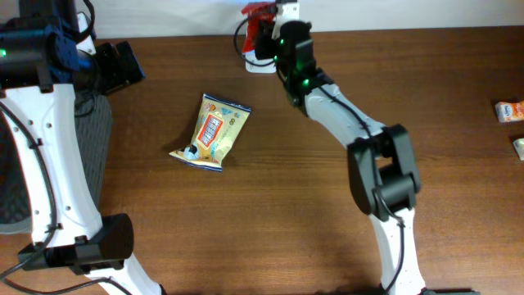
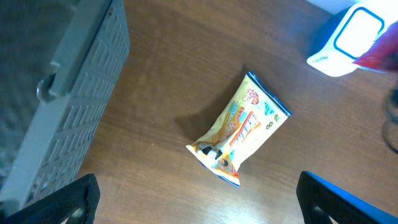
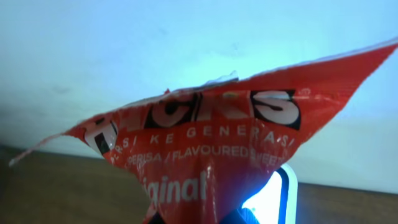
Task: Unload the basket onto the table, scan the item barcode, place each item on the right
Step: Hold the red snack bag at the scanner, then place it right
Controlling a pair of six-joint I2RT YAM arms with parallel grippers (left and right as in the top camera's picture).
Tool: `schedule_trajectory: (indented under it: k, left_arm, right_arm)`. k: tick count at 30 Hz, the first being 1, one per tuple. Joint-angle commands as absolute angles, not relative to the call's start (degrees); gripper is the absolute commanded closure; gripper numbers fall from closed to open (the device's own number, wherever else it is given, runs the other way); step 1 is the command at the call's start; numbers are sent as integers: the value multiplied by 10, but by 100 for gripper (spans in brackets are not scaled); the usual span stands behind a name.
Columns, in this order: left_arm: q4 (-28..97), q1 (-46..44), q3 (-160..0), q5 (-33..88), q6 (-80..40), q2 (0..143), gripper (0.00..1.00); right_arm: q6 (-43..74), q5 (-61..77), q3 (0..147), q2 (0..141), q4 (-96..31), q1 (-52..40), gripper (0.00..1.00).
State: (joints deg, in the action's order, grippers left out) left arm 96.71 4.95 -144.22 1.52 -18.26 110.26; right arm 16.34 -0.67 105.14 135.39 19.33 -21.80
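My right gripper (image 1: 277, 34) is shut on a red snack packet (image 1: 260, 15) at the table's far edge, and holds it just above the white scanner (image 1: 260, 64). In the right wrist view the red packet (image 3: 211, 137) fills the frame, pinched at the bottom by my right gripper (image 3: 202, 219). The scanner's lit window (image 3: 273, 199) glows right behind it. No barcode shows. My left gripper (image 2: 199, 208) is open and empty above the wood. A yellow snack packet (image 2: 239, 127) lies flat ahead of it, and the same yellow packet (image 1: 211, 131) lies left of centre in the overhead view.
A grey slatted basket (image 1: 90, 156) sits at the left edge, under the left arm, and the basket (image 2: 62, 93) fills the left of the left wrist view. Two small cartons (image 1: 509, 111) lie at the far right edge. The scanner (image 2: 345, 40) stands at the back.
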Motion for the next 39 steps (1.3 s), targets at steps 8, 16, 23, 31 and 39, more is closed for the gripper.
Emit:
schedule_trajectory:
  k: [8,16,23,31,39]
  left_arm:
    - [967,53,-1445,13,-189,1101,1]
    - [967,53,-1445,13,-189,1101,1]
    - [967,53,-1445,13,-189,1101,1]
    - [967,53,-1445,13,-189,1101,1]
    - [967,53,-1445,13,-189,1101,1]
  right_arm:
    - [153,-38,1058,1367,249,-207,96]
    - [153,-90,1058,1217,67,-67,96]
    - [154,-127,1058,1178,-284,162,96]
    - [155,-123,1054,1204,-396,335,94]
    - [155,-91,1053,1231,-431,365,1]
